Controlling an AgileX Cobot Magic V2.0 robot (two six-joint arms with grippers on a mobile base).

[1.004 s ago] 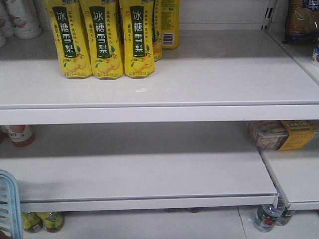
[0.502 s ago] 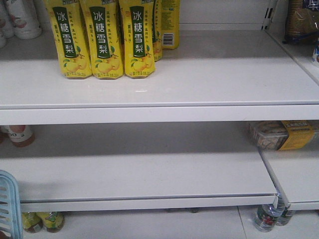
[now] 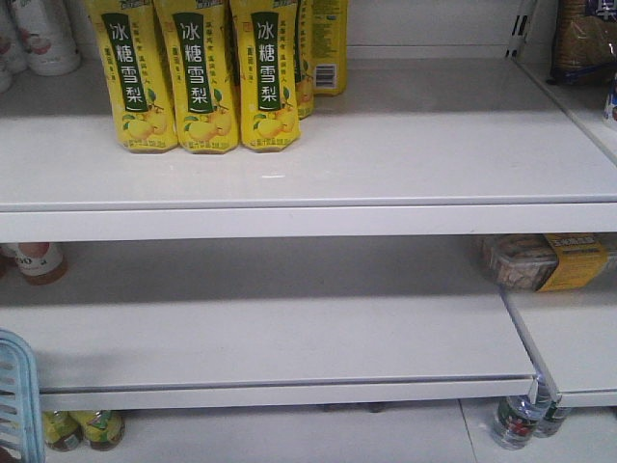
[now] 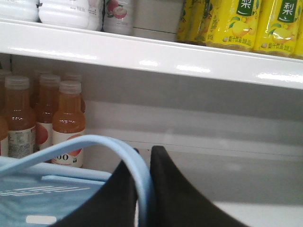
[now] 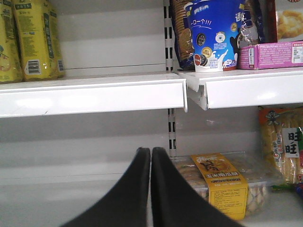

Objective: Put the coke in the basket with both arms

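Three yellow pear-drink bottles [image 3: 199, 72] fronting the upper shelf [image 3: 386, 145]; left gripper [image 4: 143, 156] clamped on the basket [image 4: 28, 198] handle [image 4: 124, 156]; right gripper [image 5: 150, 153] closed, empty; no coke visible anywhere.

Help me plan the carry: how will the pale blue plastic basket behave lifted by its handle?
Likely swings: the pale blue plastic basket has its thin hoop handle in the left gripper. Probably light, given slotted walls; handle may flex.

White store shelves [image 3: 386, 145] carried yellow pear-drink bottles [image 3: 202, 77] on top, while an orange-juice bottle [image 3: 40, 260] and a boxed snack [image 3: 545, 260] sat below.
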